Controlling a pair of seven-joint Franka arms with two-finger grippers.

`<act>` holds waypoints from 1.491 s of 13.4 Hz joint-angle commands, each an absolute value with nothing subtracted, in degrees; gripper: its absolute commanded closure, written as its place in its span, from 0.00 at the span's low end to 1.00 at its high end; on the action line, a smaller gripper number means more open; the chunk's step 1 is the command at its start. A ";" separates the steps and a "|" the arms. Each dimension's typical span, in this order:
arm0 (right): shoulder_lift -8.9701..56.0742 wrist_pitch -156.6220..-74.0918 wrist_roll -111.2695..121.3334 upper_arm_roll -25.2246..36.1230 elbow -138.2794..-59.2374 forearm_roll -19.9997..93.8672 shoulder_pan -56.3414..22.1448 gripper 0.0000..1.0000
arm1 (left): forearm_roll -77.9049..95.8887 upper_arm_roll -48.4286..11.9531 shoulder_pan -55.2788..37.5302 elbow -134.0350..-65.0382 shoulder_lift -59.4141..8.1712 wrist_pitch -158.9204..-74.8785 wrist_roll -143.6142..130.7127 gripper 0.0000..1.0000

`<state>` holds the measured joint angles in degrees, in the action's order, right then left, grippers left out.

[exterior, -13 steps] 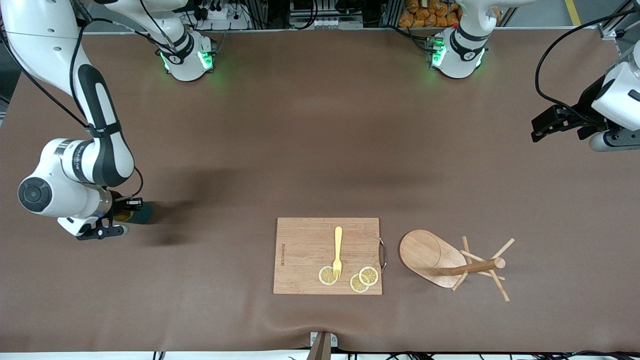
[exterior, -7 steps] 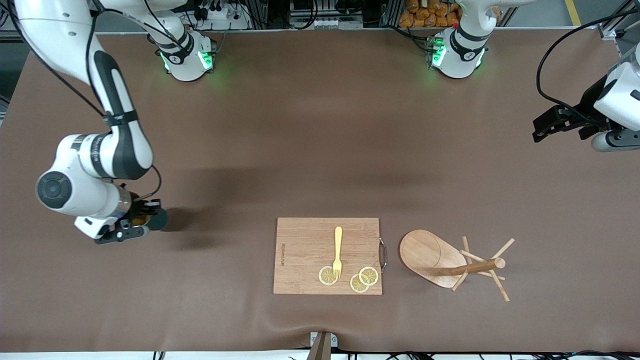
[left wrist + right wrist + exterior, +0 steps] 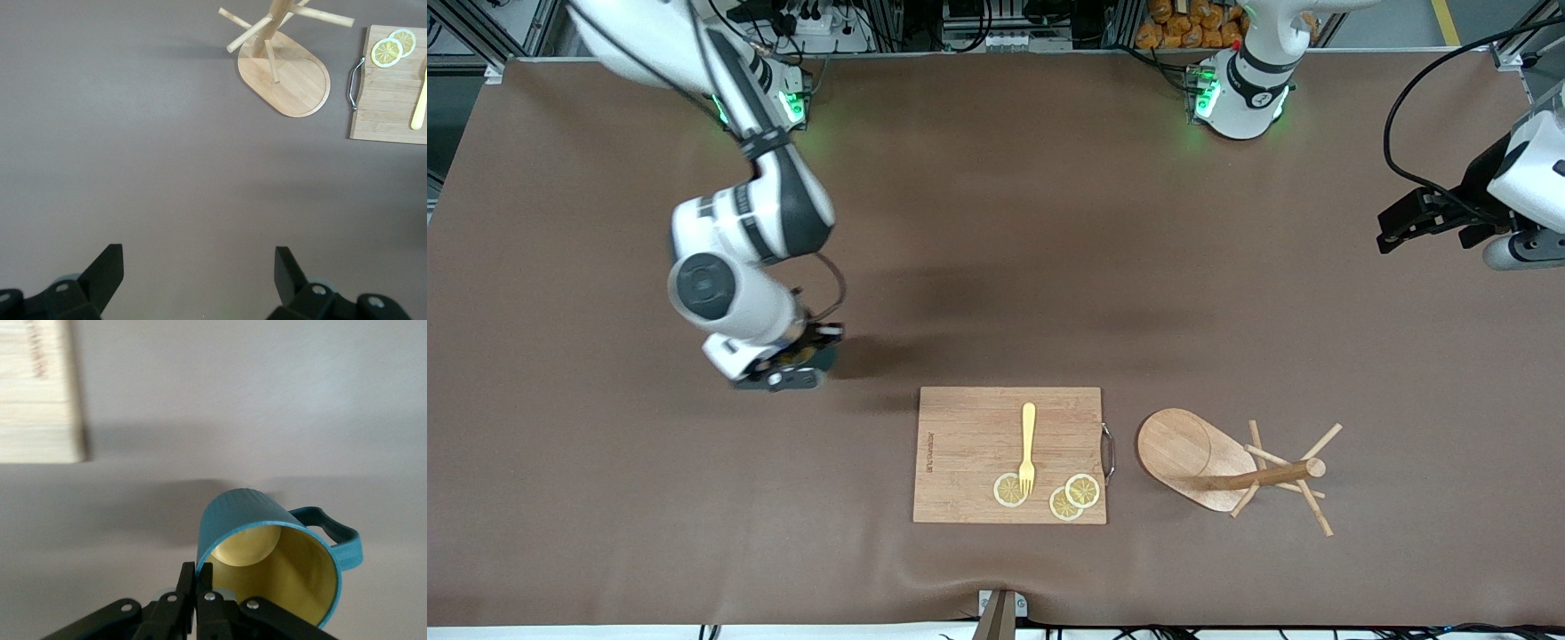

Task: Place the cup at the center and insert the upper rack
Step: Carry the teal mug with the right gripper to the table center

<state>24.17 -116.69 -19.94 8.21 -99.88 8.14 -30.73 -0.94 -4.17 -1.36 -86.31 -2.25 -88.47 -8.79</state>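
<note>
My right gripper (image 3: 805, 354) is shut on the rim of the dark teal cup (image 3: 277, 543), whose mustard-yellow inside and loop handle show in the right wrist view. It holds the cup just above the brown table, toward the right arm's end from the cutting board; in the front view the cup (image 3: 825, 357) is mostly hidden under the wrist. The upper rack (image 3: 1227, 467), a light wooden mug tree, stands upright beside the board, toward the left arm's end; it also shows in the left wrist view (image 3: 283, 63). My left gripper (image 3: 199, 277) is open and empty, waiting at the table's edge (image 3: 1405, 220).
A rectangular wooden cutting board (image 3: 969, 444) with a metal handle lies near the front-camera edge. On it are a yellow fork (image 3: 1028, 447) and three lemon slices (image 3: 1065, 496). The brown mat (image 3: 1014, 249) covers the table.
My right arm has carried the cup from the right arm's end of the table toward the middle, close to the cutting board's corner. The left arm has barely moved.
</note>
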 commanded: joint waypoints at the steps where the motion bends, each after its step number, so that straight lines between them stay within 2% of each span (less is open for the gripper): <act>1: 22.94 -116.02 -29.32 8.00 -100.20 9.84 -36.10 1.00 | -1.58 -4.31 -1.05 -86.39 -1.76 -87.98 -8.61 0.00; 7: 23.90 -118.21 -49.10 4.14 -99.84 10.11 -46.04 1.00 | -1.67 -4.31 -0.97 -86.66 -2.11 -87.98 -8.79 0.00; 12: 27.07 -125.33 -63.08 3.52 -99.76 10.46 -53.69 1.00 | -1.76 -4.48 -1.49 -86.84 -2.89 -87.28 -9.05 0.00; 20: 32.51 -125.33 -73.74 3.52 -95.01 10.02 -59.77 1.00 | -2.20 -4.75 -1.58 -86.75 -3.08 -87.36 -9.05 0.00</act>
<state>29.98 -125.48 -72.33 2.96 -97.78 9.23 -59.20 -0.94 -4.34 -1.50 -87.15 -3.05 -87.93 -8.80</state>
